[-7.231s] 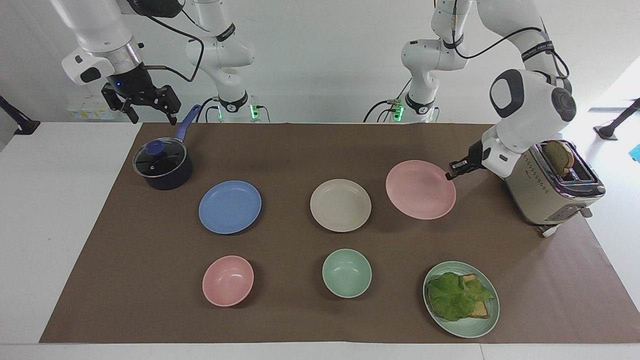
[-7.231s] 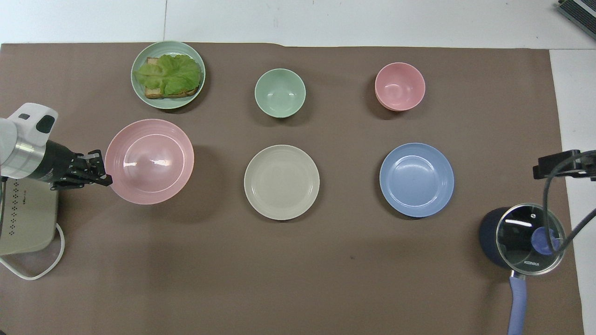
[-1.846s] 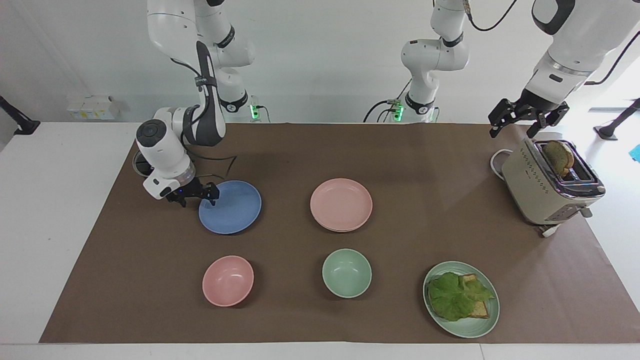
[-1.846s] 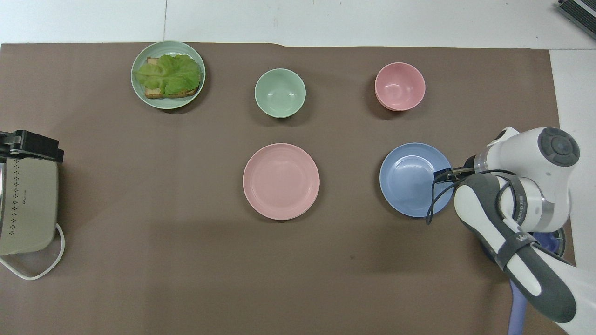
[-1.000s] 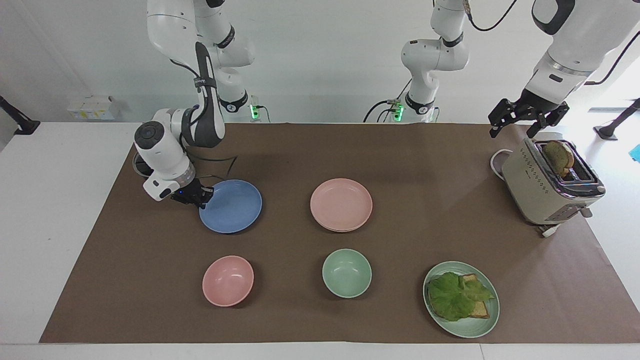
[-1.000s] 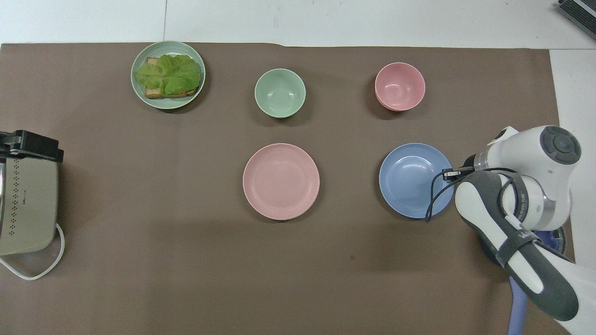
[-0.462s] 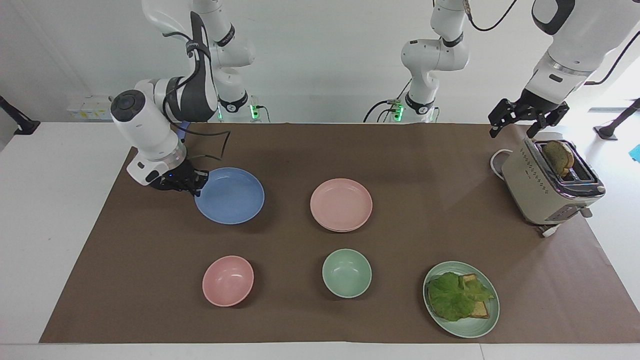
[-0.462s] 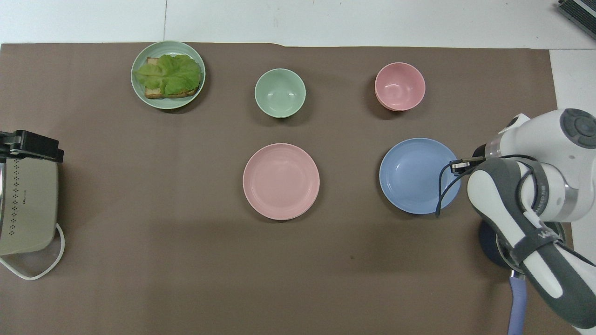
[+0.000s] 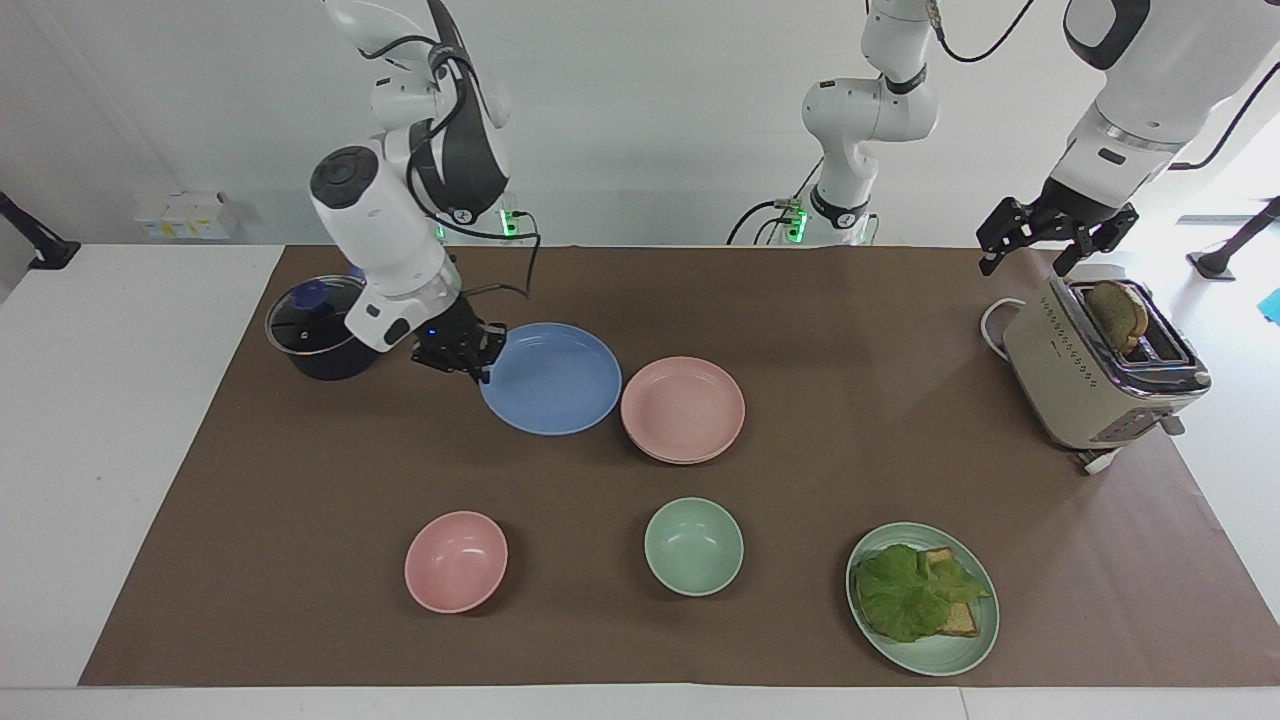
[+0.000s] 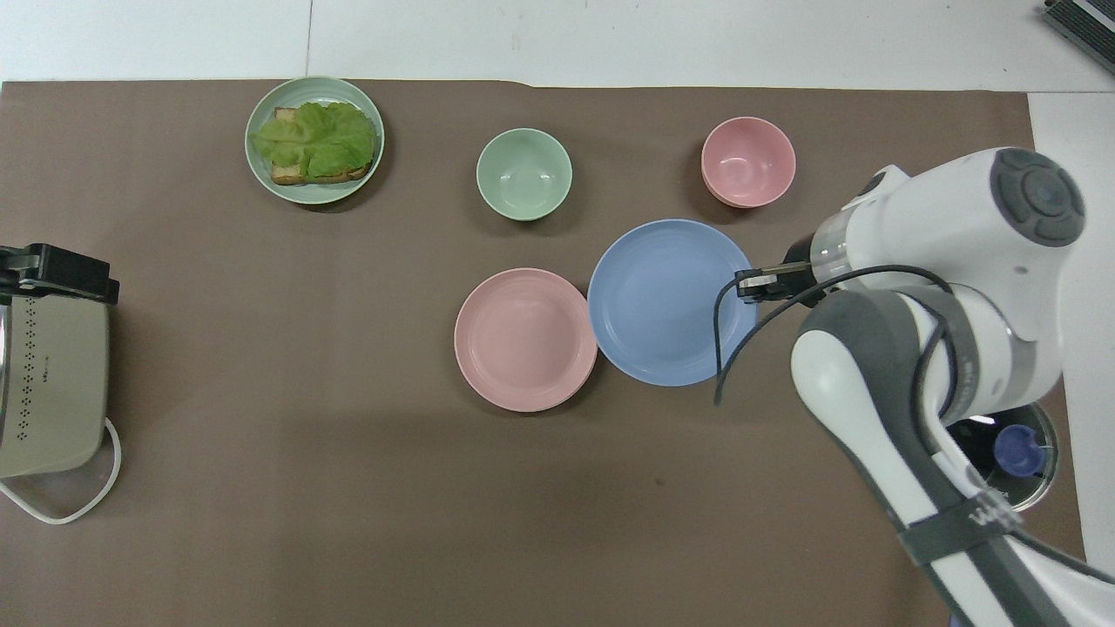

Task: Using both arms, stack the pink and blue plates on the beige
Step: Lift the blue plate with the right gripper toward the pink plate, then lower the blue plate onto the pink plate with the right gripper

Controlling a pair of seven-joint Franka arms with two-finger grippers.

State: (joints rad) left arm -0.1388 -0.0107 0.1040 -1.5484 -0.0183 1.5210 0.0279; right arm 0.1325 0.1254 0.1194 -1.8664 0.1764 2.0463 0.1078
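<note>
Round matte pink plate (image 9: 683, 408) sits stacked on beige. Right gripper (image 9: 484, 363) clamps airborne round blue plate (image 9: 551, 378), unplaced. Left gripper (image 9: 1040, 236) waits open over toaster (image 9: 1100, 375).

The right hand (image 9: 478, 358) grips the rim of a raised plate (image 9: 551, 378) over the mat (image 9: 300, 500), just beside the stacked plates (image 9: 683, 408) at mid-counter. Two bowls (image 9: 456, 561) (image 9: 694, 546) and the plate with toast and lettuce (image 9: 922, 597) lie farther from the robots. The left hand (image 9: 1040, 235) waits over the toaster (image 9: 1100, 370). The pot (image 9: 322, 328) stands at the right arm's end.
</note>
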